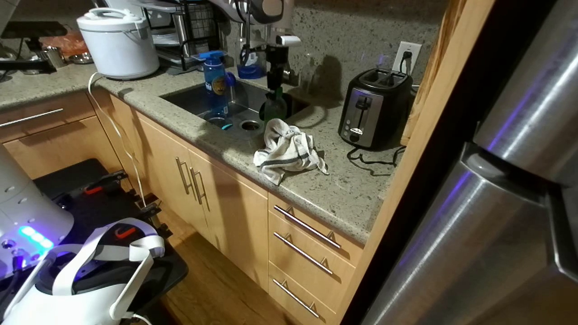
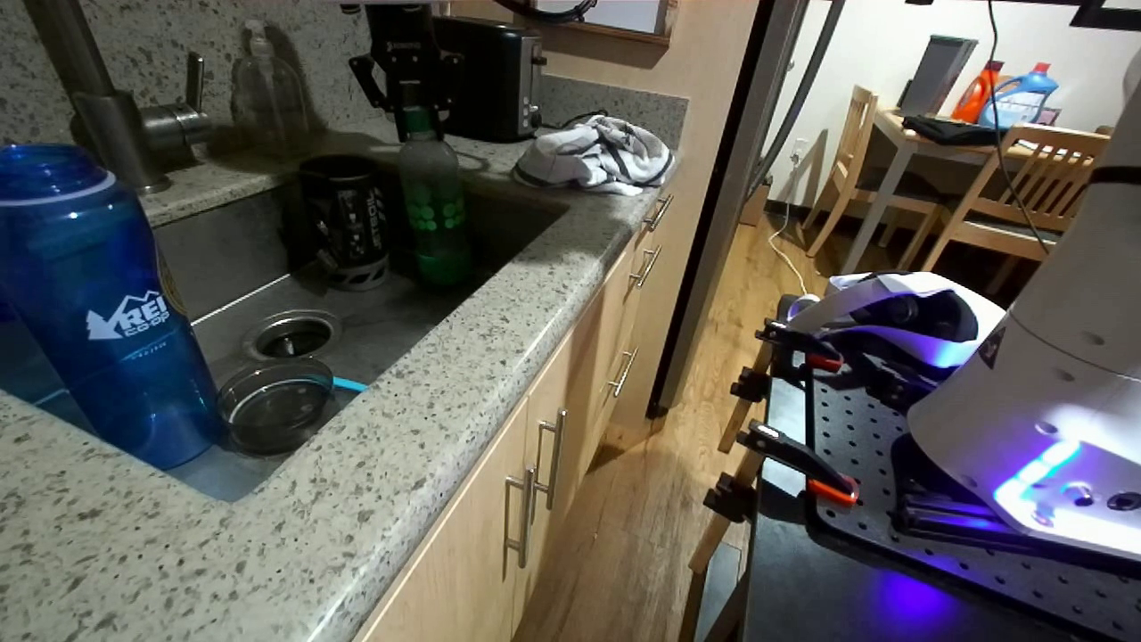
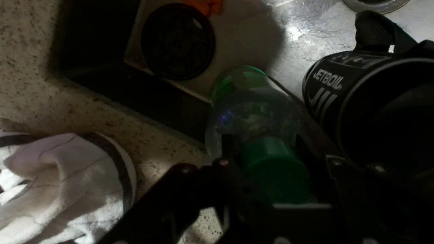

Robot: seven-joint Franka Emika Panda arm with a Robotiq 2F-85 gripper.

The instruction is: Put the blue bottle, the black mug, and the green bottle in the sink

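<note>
The green bottle (image 2: 434, 209), clear green with a dark green cap, is upright inside the sink (image 2: 236, 236); I cannot tell whether its base touches the floor. My gripper (image 2: 416, 102) points down with its fingers on both sides of the cap, shut on it. The wrist view shows the bottle (image 3: 254, 112) between the fingers (image 3: 264, 145). The black mug (image 2: 343, 214), marked Jetboil, stands in the sink beside it; it also shows in the wrist view (image 3: 334, 81). The blue bottle (image 1: 216, 85) stands in the sink and is also in an exterior view (image 2: 134, 330).
A striped towel (image 1: 291, 151) lies on the counter by the sink's edge, with a black toaster (image 1: 375, 108) behind. A faucet (image 2: 125, 134) and soap dispenser (image 2: 258, 98) stand behind the sink. A glass dish (image 2: 276, 406) and a dark round thing (image 3: 178, 42) lie in the sink.
</note>
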